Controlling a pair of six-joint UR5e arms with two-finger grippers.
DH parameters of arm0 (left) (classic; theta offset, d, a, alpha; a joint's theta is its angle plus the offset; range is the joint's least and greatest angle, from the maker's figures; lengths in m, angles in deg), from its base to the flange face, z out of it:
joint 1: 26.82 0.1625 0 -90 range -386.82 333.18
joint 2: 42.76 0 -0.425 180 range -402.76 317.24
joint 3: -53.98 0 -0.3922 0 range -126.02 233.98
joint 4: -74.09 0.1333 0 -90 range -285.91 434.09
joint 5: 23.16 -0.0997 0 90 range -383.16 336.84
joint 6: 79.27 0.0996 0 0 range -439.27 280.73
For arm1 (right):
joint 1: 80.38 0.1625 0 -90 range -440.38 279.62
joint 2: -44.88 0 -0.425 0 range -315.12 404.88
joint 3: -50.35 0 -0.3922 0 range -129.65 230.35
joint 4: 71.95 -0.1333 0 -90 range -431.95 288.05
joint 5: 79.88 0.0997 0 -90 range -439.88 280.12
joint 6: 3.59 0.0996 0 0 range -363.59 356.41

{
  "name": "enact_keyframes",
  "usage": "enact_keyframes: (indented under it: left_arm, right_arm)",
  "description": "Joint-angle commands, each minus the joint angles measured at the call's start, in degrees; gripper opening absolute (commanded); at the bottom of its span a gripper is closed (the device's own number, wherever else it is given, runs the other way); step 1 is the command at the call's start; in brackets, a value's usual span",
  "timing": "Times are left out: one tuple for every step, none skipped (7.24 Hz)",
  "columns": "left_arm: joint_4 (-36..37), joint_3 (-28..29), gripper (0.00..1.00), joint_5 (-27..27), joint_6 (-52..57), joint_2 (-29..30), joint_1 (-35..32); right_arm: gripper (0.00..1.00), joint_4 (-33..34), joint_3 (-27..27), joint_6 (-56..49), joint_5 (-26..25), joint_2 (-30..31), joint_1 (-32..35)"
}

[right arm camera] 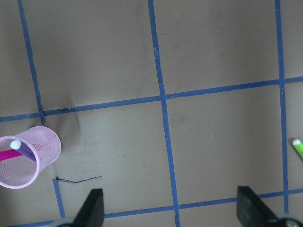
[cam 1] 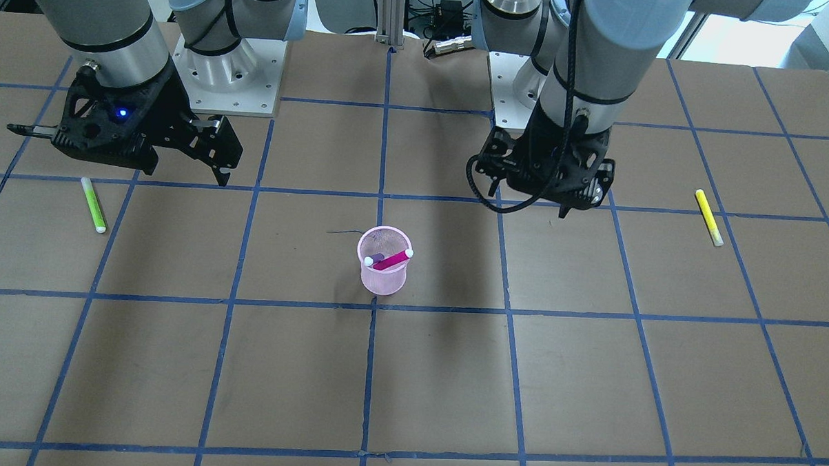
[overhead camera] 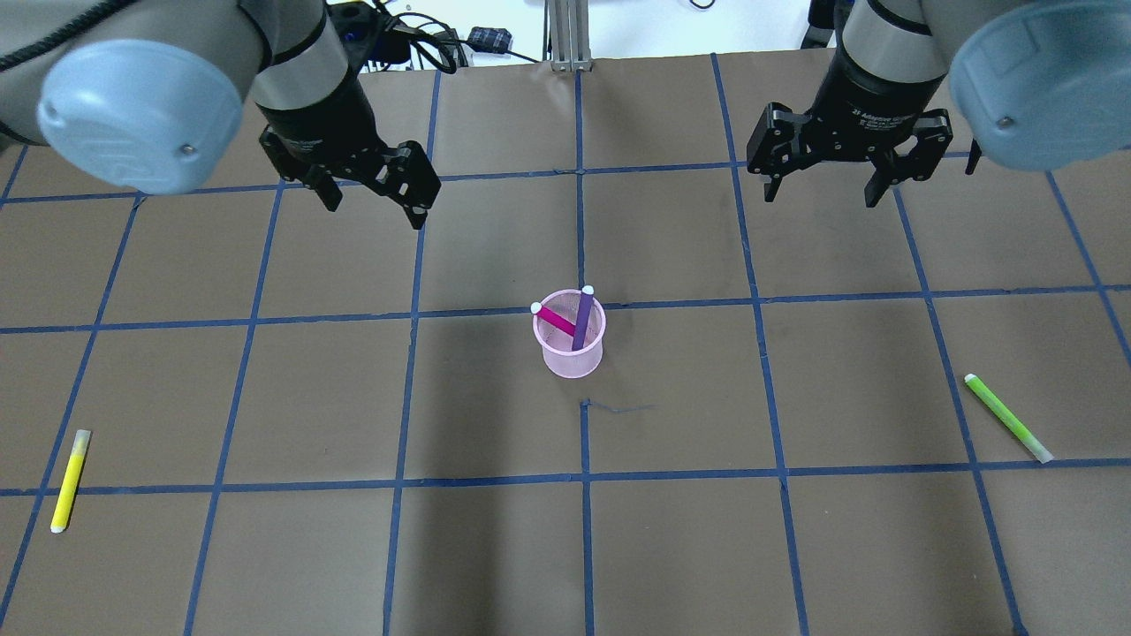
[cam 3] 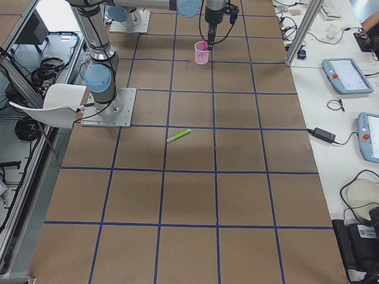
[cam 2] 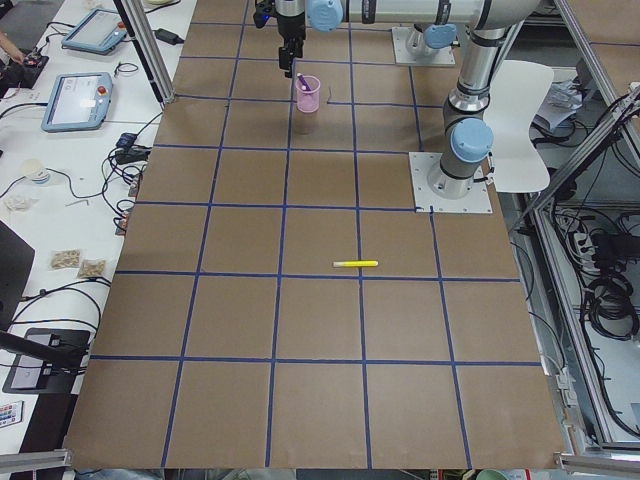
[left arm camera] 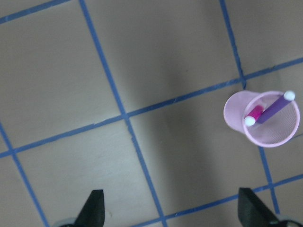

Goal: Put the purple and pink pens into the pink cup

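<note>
Left arm [overhead camera: 305, 97] and right arm [overhead camera: 884, 79] hang above the tabletop [overhead camera: 265, 565], both with jaws spread wide and empty. Between them the pink cup [overhead camera: 570, 358] stands upright, with the pink pen [overhead camera: 555, 320] and purple pen [overhead camera: 582, 322] leaning inside (white tips over the rim). Insertion looks finished; the next move calls only for staying clear.

We are holding our left gripper [overhead camera: 375, 212] and right gripper [overhead camera: 821, 199] over the table [overhead camera: 495, 548], both with jaws spread and empty. The pink cup [overhead camera: 570, 358] is standing upright, with the pink pen [overhead camera: 555, 320] and purple pen [overhead camera: 582, 318] leaning inside. A yellow pen [overhead camera: 69, 481] and a green pen [overhead camera: 1007, 417] are lying well apart.
</note>
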Motion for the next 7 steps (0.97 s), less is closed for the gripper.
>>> enact_keyframes:
  left_arm:
    - [-3.7, 0.4, 1.0, -2.3, 0.2, -4.1, 0.6]
    - [-2.7, -0.7, 1.0, -1.3, 0.2, -4.3, 1.0]
    - [0.8, -1.2, 1.0, 2.2, -0.8, -4.1, 0.9]
    - [1.7, -1.5, 1.0, 2.4, 0.1, -4.5, 1.8]
    - [1.8, -0.7, 1.0, 3.9, 0.0, -4.8, 4.7]
    - [1.4, -0.3, 1.0, 3.5, -1.7, -5.5, 5.7]
    - [-0.2, -0.3, 1.0, -0.3, -3.1, -6.1, 6.0]
  right_arm:
    - [1.0, -0.2, -0.1, 0.7, 0.5, 0.9, -0.1]
    - [1.0, -0.2, -0.3, 0.7, 0.5, 2.2, 0.2]
    - [1.0, -0.4, -0.3, 0.7, 1.0, 2.4, 0.3]
    - [1.0, -0.5, -0.3, 0.6, 1.5, 2.5, -0.1]
    - [1.0, -0.4, -0.2, 0.6, 2.0, 2.6, -0.1]
    - [1.0, -0.2, -0.1, 0.6, 2.0, 2.5, -0.1]
    - [1.0, -0.2, -0.2, 0.6, 2.0, 2.6, -0.2]
